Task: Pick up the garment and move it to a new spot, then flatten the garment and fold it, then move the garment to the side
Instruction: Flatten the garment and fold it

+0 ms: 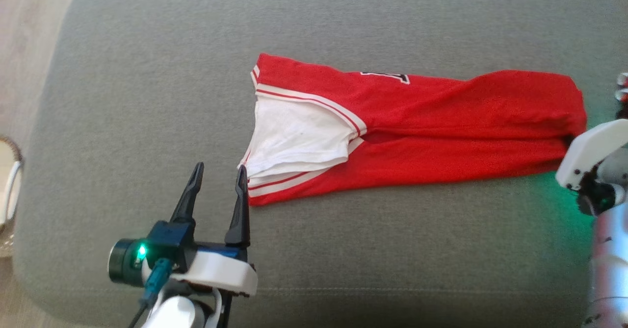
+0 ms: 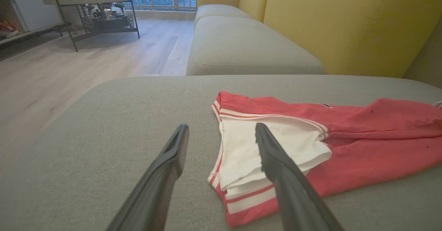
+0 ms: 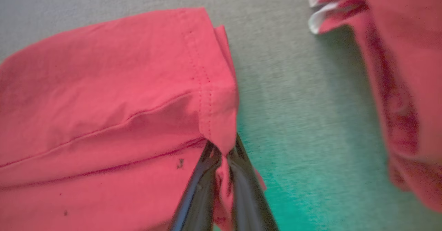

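The garment (image 1: 417,122) is red with white trim and a white lining, and it lies folded lengthwise across the grey sofa cushion (image 1: 147,97). My left gripper (image 1: 220,168) stands open just off its left end, the right finger beside the striped hem. In the left wrist view the garment (image 2: 362,137) lies right of and partly behind my open left gripper (image 2: 221,127), with its left end showing between the fingers. My right gripper (image 3: 222,151) is shut on the hem corner at the garment's (image 3: 103,103) right end. In the head view the white right wrist housing (image 1: 588,151) covers that corner.
Another piece of red cloth with white trim (image 3: 397,68) lies just past the right end. Wooden floor and a basket (image 1: 7,186) are off the cushion's left edge. A yellow backrest (image 2: 345,23) rises behind, and a side table (image 2: 89,3) stands across the floor.
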